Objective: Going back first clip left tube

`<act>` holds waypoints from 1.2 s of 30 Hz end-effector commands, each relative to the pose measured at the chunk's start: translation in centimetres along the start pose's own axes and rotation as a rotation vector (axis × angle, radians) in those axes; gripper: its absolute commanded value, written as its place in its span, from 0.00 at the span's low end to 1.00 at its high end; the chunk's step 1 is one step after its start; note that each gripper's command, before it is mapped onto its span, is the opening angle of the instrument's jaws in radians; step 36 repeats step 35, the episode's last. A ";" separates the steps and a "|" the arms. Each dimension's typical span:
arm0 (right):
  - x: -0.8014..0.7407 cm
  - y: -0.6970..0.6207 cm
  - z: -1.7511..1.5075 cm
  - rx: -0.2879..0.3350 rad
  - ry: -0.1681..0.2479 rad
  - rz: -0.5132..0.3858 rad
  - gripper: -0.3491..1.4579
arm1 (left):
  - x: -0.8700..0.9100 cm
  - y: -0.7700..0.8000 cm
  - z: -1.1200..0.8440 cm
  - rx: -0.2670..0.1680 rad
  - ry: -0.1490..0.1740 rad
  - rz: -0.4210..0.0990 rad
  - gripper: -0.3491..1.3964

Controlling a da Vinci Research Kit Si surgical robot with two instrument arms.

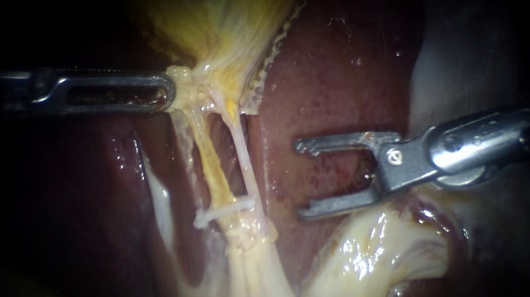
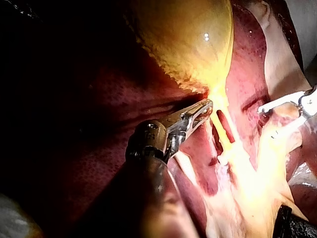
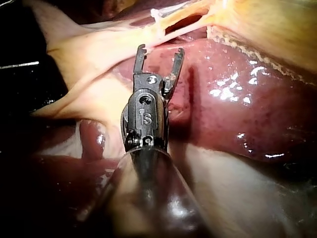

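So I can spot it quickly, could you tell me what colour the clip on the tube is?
The clip is white; the endoscope view shows it best.

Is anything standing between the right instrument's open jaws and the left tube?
Yes: the right tube runs between the right instrument and the left tube. Apart from that, only bare liver lies in the gap.

Close endoscope, oblique wrist cams, prob. sharing tubes (image 1: pixel 209 163)
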 end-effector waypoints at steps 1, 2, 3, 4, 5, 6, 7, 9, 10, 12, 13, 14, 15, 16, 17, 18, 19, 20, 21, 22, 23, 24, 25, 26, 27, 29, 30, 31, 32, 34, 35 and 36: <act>-0.01 0.00 -0.03 0.003 0.001 -0.002 0.47 | 0.00 0.00 0.00 0.000 0.000 0.000 0.00; -0.02 0.00 -0.05 0.001 0.000 -0.001 0.47 | 0.00 0.00 0.00 0.000 0.000 0.000 0.00; -0.03 0.01 -0.06 0.001 0.000 -0.001 0.47 | 0.00 0.00 0.01 0.000 0.000 0.000 0.00; -0.04 0.01 -0.08 0.005 0.001 -0.002 0.47 | 0.00 0.00 0.01 0.000 0.000 0.000 0.00; -0.04 0.01 -0.08 0.005 0.001 -0.002 0.47 | 0.00 0.00 0.01 -0.001 0.000 0.000 0.00; -0.04 0.00 -0.09 0.006 0.001 -0.002 0.47 | 0.00 0.00 0.02 -0.001 0.000 0.000 0.00; -0.04 0.00 -0.09 0.006 0.001 -0.002 0.47 | 0.00 0.00 0.03 -0.001 -0.001 0.000 0.00; -0.05 0.00 -0.10 0.009 0.002 -0.002 0.47 | 0.01 0.01 0.06 -0.002 -0.002 0.001 0.00; -0.05 0.00 -0.11 0.010 0.002 -0.002 0.47 | 0.02 0.02 0.09 -0.003 -0.002 0.001 0.00; -0.06 0.00 -0.12 0.010 0.002 -0.003 0.47 | 0.04 0.04 0.17 -0.006 -0.004 0.003 0.00; -0.06 0.00 -0.12 0.010 0.002 -0.003 0.47 | 0.05 0.06 0.21 -0.008 -0.005 0.004 0.00; -0.06 0.00 -0.12 0.010 0.002 -0.003 0.47 | 0.07 0.07 0.25 -0.012 -0.007 0.005 0.00; -0.06 0.00 -0.13 0.011 0.002 -0.003 0.47 | 0.09 0.09 0.29 -0.011 -0.007 0.006 0.00; -0.06 0.00 -0.13 0.014 0.003 -0.003 0.47 | 0.11 0.10 0.34 -0.010 -0.007 0.008 0.00; -0.06 0.00 -0.13 0.014 0.003 -0.003 0.47 | 0.12 0.11 0.37 -0.009 -0.007 0.008 0.00; -0.06 0.00 -0.13 0.014 0.003 -0.003 0.47 | 0.13 0.12 0.40 -0.008 -0.007 0.009 0.00; -0.06 0.00 -0.14 0.014 0.003 -0.003 0.47 | 0.14 0.13 0.43 -0.007 -0.010 0.010 0.00; -0.06 -0.01 -0.14 0.014 0.003 -0.003 0.47 | 0.16 0.14 0.46 -0.006 -0.010 0.011 0.00; -0.07 -0.01 -0.14 0.015 0.003 -0.003 0.47 | 0.16 0.14 0.47 -0.008 -0.007 0.011 0.00; -0.07 -0.01 -0.14 0.015 0.003 -0.003 0.47 | 0.17 0.14 0.48 -0.007 -0.004 0.011 0.00; -0.07 -0.01 -0.15 0.015 0.003 -0.004 0.47 | 0.17 0.14 0.49 -0.007 -0.004 0.012 0.00; -0.07 -0.01 -0.15 0.015 0.003 -0.004 0.47 | 0.17 0.14 0.49 -0.007 -0.004 0.012 0.00; -0.07 -0.01 -0.15 0.015 0.003 -0.004 0.47 | 0.17 0.14 0.50 -0.005 -0.003 0.012 0.00; -0.07 -0.01 -0.15 0.015 0.003 -0.004 0.47 | 0.18 0.14 0.50 -0.005 -0.003 0.012 0.00; -0.07 -0.01 -0.15 0.015 0.003 -0.004 0.47 | 0.18 0.14 0.50 -0.005 -0.003 0.012 0.00; -0.07 -0.01 -0.16 0.015 0.003 -0.004 0.47 | 0.17 0.14 0.50 -0.005 -0.003 0.012 0.00; -0.07 0.00 -0.16 0.015 0.003 -0.003 0.47 | 0.17 0.14 0.50 -0.005 -0.003 0.012 0.00; -0.07 0.00 -0.16 0.015 0.003 -0.003 0.47 | 0.18 0.14 0.50 -0.005 -0.003 0.012 0.00; -0.06 0.01 -0.16 0.015 0.003 -0.002 0.47 | 0.18 0.14 0.50 -0.005 -0.003 0.012 0.00; -0.06 0.04 -0.17 0.026 0.005 0.000 0.47 | 0.18 0.14 0.50 -0.005 -0.003 0.012 0.00; -0.05 0.07 -0.17 0.040 0.007 -0.005 0.47 | 0.18 0.14 0.50 -0.005 -0.003 0.012 0.00; -0.05 0.07 -0.17 0.040 0.007 -0.005 0.47 | 0.18 0.14 0.50 -0.005 -0.003 0.012 0.00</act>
